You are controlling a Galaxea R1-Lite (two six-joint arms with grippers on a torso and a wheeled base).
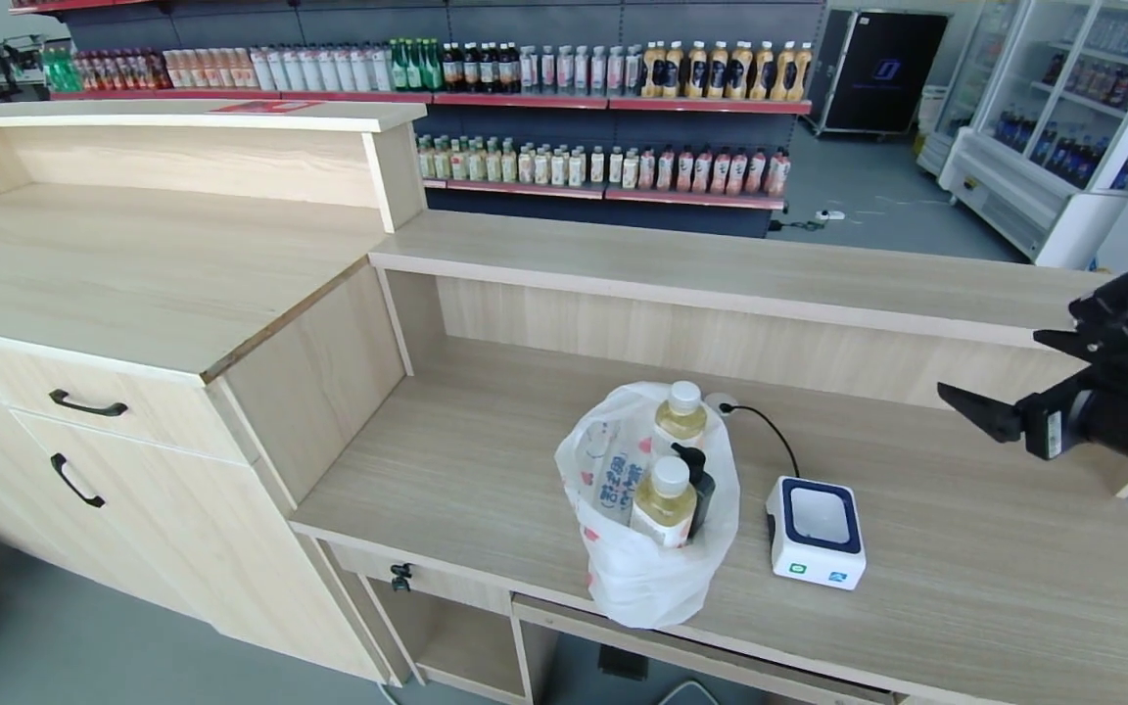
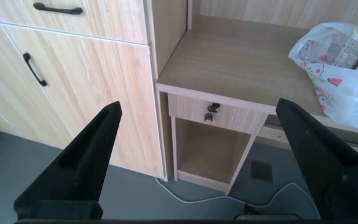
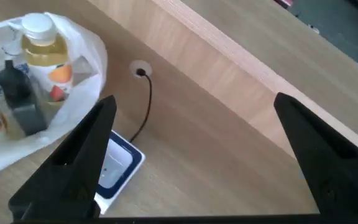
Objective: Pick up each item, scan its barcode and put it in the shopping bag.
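A white plastic shopping bag (image 1: 642,548) stands on the lower wooden counter (image 1: 486,460). Inside it are two yellow drink bottles with white caps (image 1: 667,494) (image 1: 681,411) and a dark pump dispenser (image 1: 699,480). The white barcode scanner (image 1: 816,529) lies just right of the bag, its black cable running to a hole in the counter. My right gripper (image 1: 1024,377) hovers open above the counter's right end, nothing between its fingers; its own view shows the bag (image 3: 17,143), a bottle (image 3: 42,46) and the scanner (image 3: 117,165) below. My left gripper (image 2: 197,162) hangs open beside the counter, facing the cabinet front; the bag (image 2: 340,68) shows on the counter above it.
A taller counter with drawers and black handles (image 1: 84,403) stands on the left. A raised back ledge (image 1: 721,264) runs behind the work surface. A keyed drawer (image 2: 211,113) sits under the counter. Drink shelves (image 1: 525,98) and fridges (image 1: 1063,117) line the room behind.
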